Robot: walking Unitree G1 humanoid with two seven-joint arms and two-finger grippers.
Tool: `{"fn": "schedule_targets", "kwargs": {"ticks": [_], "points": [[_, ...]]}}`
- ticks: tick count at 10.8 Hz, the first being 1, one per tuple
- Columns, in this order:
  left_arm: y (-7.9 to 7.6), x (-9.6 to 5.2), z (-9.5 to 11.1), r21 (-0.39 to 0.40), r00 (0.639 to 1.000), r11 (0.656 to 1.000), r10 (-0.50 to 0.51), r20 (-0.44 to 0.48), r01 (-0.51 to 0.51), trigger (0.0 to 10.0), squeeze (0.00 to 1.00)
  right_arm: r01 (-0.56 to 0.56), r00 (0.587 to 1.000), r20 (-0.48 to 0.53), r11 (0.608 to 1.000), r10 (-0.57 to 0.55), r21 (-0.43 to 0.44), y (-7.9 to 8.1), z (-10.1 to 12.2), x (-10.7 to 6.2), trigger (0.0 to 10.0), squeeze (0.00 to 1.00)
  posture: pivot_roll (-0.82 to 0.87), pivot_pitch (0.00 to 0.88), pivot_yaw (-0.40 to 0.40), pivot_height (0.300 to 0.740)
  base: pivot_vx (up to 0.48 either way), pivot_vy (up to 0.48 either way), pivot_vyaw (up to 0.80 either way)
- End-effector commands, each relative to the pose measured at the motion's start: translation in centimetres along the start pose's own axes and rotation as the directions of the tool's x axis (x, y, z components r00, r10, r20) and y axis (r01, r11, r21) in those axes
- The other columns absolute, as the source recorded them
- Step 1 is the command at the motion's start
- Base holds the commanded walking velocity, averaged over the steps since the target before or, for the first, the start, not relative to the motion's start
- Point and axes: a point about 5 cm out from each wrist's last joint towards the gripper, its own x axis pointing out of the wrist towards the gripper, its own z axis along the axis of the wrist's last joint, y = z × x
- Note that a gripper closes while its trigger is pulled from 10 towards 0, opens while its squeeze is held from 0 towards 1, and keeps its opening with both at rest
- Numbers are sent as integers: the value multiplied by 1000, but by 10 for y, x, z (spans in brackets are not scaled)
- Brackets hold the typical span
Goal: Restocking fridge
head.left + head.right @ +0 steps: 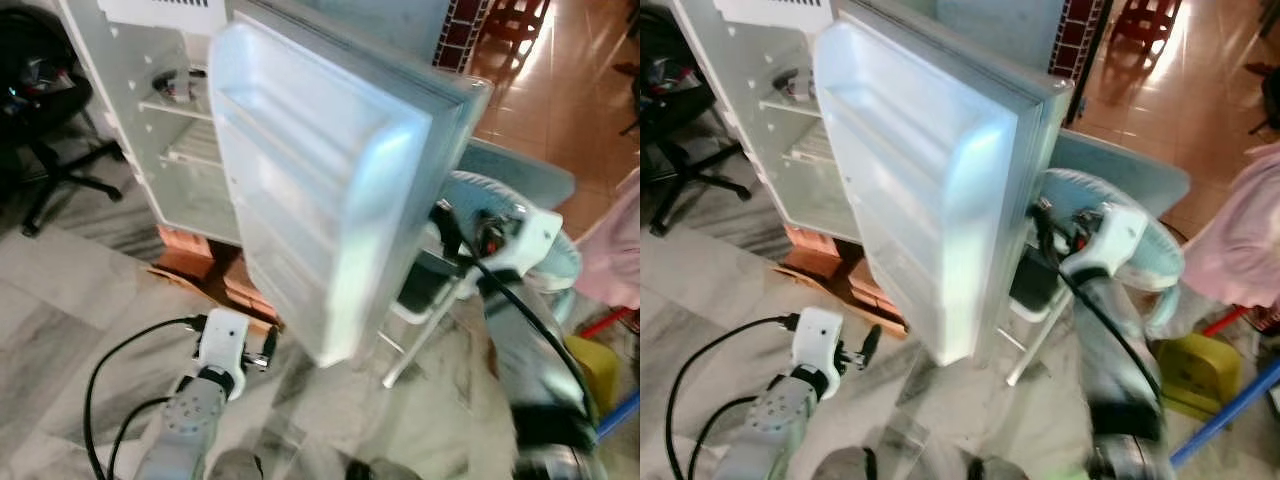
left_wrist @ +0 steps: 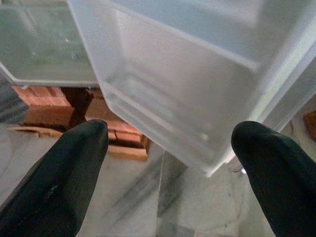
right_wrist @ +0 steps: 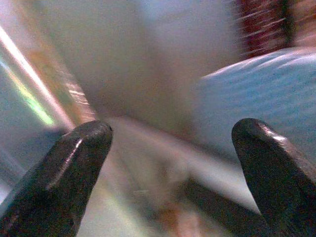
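Gaping left claw (image 2: 170, 163) below fridge door (image 1: 320, 190)

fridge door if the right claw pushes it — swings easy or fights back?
Probably swings freely: the fridge door stands wide open and its moulded shelves look empty, so little weight. The panel looks rigid, unlikely to flex. The fridge sits on bricks, so a hard shove might rock it.

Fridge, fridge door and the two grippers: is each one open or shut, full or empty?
Fridge: open, standing on bricks, shelves nearly bare, one small item on the top shelf.
Fridge door: swung wide open, its racks empty.
Left gripper: open, holding nothing, low before the door's bottom corner.
Right gripper: open, holding nothing, behind the door's outer edge.
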Motion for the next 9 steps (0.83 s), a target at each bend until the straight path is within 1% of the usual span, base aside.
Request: {"fn": "schedule_targets", "kwargs": {"ticks": [1, 2, 3, 4, 5, 6, 7, 8, 9], "points": [[-2, 0, 1, 25, 1000, 1000, -19, -7, 19, 10000, 0, -346, 938, 38, 930, 344, 124, 46, 13, -2, 10000, 0, 176, 76, -27, 740, 0, 0, 0], [-5, 1, 1, 46, 999, 998, -46, -15, 46, 10000, 0, -442, 894, -16, 885, 449, 144, 53, 10, -17, 10000, 0, 167, 74, -25, 740, 0, 0, 0], [-10, 2, 0, 51, 996, 995, -83, -36, 85, 10000, 0, -324, 937, -132, 946, 324, 24, 31, -12, -16, 10000, 0, 166, 73, -26, 740, 0, 0, 0], [-11, 2, 1, 52, 996, 995, -79, -29, 80, 10000, 0, -277, 948, -141, 958, 285, 74, 24, -16, -17, 10000, 0, 171, 73, -29, 740, 0, 0, 0], [-7, 0, 1, 44, 999, 998, -32, -22, 33, 10000, 0, -251, 949, -184, 967, 256, 50, 20, -21, -20, 10000, 0, 177, 75, -35, 740, 0, 0, 0], [0, -5, 1, 46, 1000, 999, 30, -9, -30, 10000, 0, -249, 943, -215, 967, 254, 50, 18, -26, -23, 10000, 0, 189, 81, -49, 740, 0, 0, 0], [13, -10, -1, 51, 993, 992, 119, 4, -119, 10000, 0, -261, 935, -241, 965, 261, 31, 17, -30, -25, 10000, 0, 200, 86, -60, 740, 0, 0, 0], [45, -30, -11, 76, 942, 939, 335, 18, -336, 10000, 0, -249, 929, -280, 968, 241, 7, 11, -40, -25, 10000, 0, 221, 89, -77, 740, 0, 0, 0], [60, -41, -13, 91, 900, 896, 433, 38, -435, 10000, 0, -250, 924, -301, 968, 234, -14, 9, -44, -25, 10000, 0, 226, 90, -80, 740, 0, 0, 0]]}}
